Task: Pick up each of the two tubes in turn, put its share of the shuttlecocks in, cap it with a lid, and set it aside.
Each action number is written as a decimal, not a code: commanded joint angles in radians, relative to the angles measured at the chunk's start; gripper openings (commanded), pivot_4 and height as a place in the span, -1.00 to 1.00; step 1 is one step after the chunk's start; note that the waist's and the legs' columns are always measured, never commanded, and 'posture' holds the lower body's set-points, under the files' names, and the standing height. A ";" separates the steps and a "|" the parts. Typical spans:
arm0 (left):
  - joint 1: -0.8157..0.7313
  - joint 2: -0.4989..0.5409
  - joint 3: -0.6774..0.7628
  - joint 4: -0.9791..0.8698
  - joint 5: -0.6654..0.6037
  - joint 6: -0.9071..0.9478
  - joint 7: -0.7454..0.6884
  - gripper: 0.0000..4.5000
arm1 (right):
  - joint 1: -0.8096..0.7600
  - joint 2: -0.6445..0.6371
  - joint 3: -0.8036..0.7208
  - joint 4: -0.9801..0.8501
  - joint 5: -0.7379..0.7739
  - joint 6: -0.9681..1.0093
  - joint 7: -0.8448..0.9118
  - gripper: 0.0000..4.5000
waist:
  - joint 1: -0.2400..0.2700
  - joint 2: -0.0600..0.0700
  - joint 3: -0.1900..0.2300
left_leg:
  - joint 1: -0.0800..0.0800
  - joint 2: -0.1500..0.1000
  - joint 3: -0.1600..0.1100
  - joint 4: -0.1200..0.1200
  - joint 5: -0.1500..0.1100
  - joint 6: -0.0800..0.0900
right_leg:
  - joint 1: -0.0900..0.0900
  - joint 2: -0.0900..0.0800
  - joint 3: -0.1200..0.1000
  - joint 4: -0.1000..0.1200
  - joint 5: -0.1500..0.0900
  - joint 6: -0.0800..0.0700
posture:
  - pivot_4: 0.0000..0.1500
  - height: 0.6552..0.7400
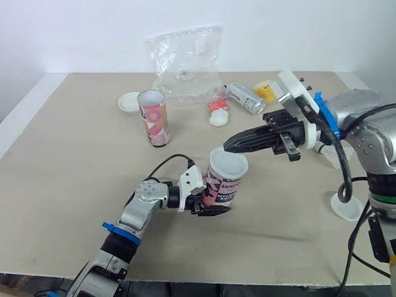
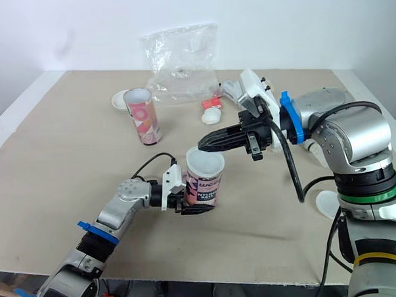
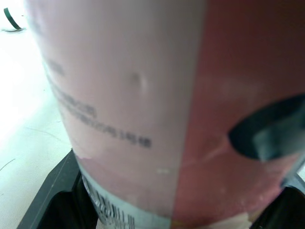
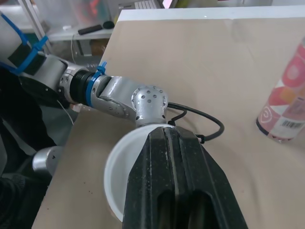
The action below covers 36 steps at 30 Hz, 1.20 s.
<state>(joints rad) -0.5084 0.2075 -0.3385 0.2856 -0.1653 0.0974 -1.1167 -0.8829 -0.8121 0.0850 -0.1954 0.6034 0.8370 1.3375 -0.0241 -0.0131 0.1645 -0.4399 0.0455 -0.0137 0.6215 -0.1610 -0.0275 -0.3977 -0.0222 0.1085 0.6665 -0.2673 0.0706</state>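
The right gripper (image 1: 229, 145) has its 2 black fingers pressed flat together with nothing between them, and their tip sits on or just above the white top (image 1: 228, 163) of the held tube (image 1: 226, 183). The left gripper (image 1: 212, 195) is clamped round that tube's lower half and holds it upright over the front middle of the table (image 1: 67, 154) - whether the base touches the board I cannot tell.

The risk lies in the push. The tip meets the white top toward one edge, not the centre, so a firm press could cock a lid sideways or lever the tube over in its low grip. The printed wall looks smooth, and a downward load may slide it through the fingers.

The right wrist view looks straight along the closed fingers and shows the white top as a round dish with a raised rim. It could be a seated lid or an open mouth, and I cannot tell which. The head views show it from the side as a pale disc. The left wrist view shows the tube's wall hard up against the gripper, with 1 dark finger at each lower corner. The head views give the layout - the second tube (image 1: 153, 117) stands open-mouthed well behind, a lid (image 1: 127, 101) just beside it, the other lid (image 1: 347, 206) by the right edge, and a plastic bag (image 1: 187, 60) at the back
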 commanded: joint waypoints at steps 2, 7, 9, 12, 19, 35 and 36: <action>0.041 0.013 -0.051 0.046 0.035 0.051 -0.010 0.49 | 0.006 -0.009 0.026 -0.043 -0.016 -0.036 -0.003 -0.99 | 0.000 0.000 0.000 | 0.000 0.000 0.000 0.000 0.000 0.000 | 0.000 0.000 0.000 0.000 0.000 0.000 | 1.00 1.00; 0.047 0.016 -0.051 0.040 0.036 0.055 -0.006 0.49 | 0.016 -0.011 0.090 -0.042 -0.055 -0.079 0.012 -0.99 | 0.000 0.000 0.000 | 0.000 0.000 0.000 0.000 0.000 0.000 | 0.000 0.000 0.000 0.000 0.000 0.000 | 1.00 1.00; 0.049 0.017 -0.049 0.038 0.037 0.056 -0.003 0.49 | 0.019 -0.012 0.121 -0.034 -0.084 -0.104 0.018 -0.99 | 0.000 0.000 0.000 | 0.000 0.000 0.000 0.000 0.000 0.000 | 0.000 0.000 0.000 0.000 0.000 0.000 | 1.00 1.00; 0.051 0.020 -0.047 0.038 0.038 0.058 0.001 0.49 | 0.019 -0.017 0.158 -0.024 -0.117 -0.129 0.035 -0.99 | 0.000 -0.001 -0.001 | 0.000 0.000 0.000 0.000 0.000 0.000 | 0.000 0.000 0.000 0.000 -0.001 0.001 | 1.00 1.00; 0.054 0.023 -0.045 0.032 0.036 0.065 0.008 0.49 | 0.022 -0.023 0.200 -0.010 -0.170 -0.147 0.056 -0.99 | 0.000 -0.001 -0.002 | 0.001 0.001 0.000 0.000 0.000 0.000 | 0.000 0.001 0.000 0.000 -0.002 0.002 | 1.00 1.00; 0.052 0.019 -0.046 0.036 0.045 0.031 0.016 0.49 | -0.024 -0.023 0.254 0.037 -0.187 0.014 0.057 -0.99 | -0.001 -0.006 -0.013 | 0.003 0.002 0.001 -0.001 0.000 0.000 | 0.001 0.001 0.000 0.000 -0.004 -0.002 | 1.00 1.00; 0.052 0.020 -0.046 0.037 0.045 0.030 0.016 0.49 | -0.033 -0.020 0.253 0.046 -0.188 0.016 0.055 -0.99 | -0.001 -0.006 -0.013 | 0.003 0.002 0.001 -0.001 0.000 0.000 | 0.001 0.001 0.000 0.000 -0.005 -0.003 | 1.00 1.00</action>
<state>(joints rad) -0.4918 0.2100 -0.3396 0.2780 -0.1612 0.1058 -1.0939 -0.9196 -0.8226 0.2929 -0.1713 0.4492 0.8255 1.3938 -0.0255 -0.0188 0.1514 -0.4371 0.0474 -0.0130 0.6206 -0.1612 -0.0277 -0.3971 -0.0211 0.1084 0.6664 -0.2719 0.0678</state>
